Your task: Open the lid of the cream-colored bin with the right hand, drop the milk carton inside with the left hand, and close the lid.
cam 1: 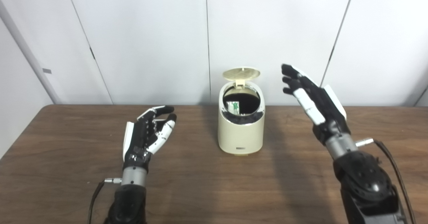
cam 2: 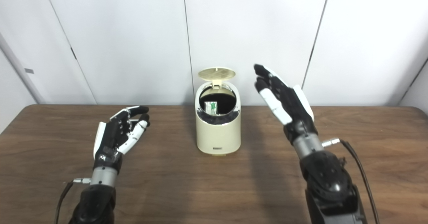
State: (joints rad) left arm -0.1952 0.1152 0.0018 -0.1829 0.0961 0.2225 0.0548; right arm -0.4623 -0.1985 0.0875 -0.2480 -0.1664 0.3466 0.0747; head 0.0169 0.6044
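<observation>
The cream-colored bin (cam 1: pixel 240 133) stands on the wooden table (cam 1: pixel 207 190) near its far edge. Its round lid (cam 1: pixel 241 74) is tipped up and back, leaving the mouth open. Inside the dark opening lies the milk carton (cam 1: pixel 235 107), white with green print, leaning against the left wall. My right hand (cam 1: pixel 309 97) is raised to the right of the bin at lid height, open, fingers stretched out, touching nothing. My left hand (cam 1: pixel 148 132) hovers low over the table to the bin's left, open with fingers loosely curled, holding nothing.
White wall panels (cam 1: pixel 150 33) rise right behind the table's far edge. Cables (cam 1: pixel 394 163) trail from both wrists over the tabletop.
</observation>
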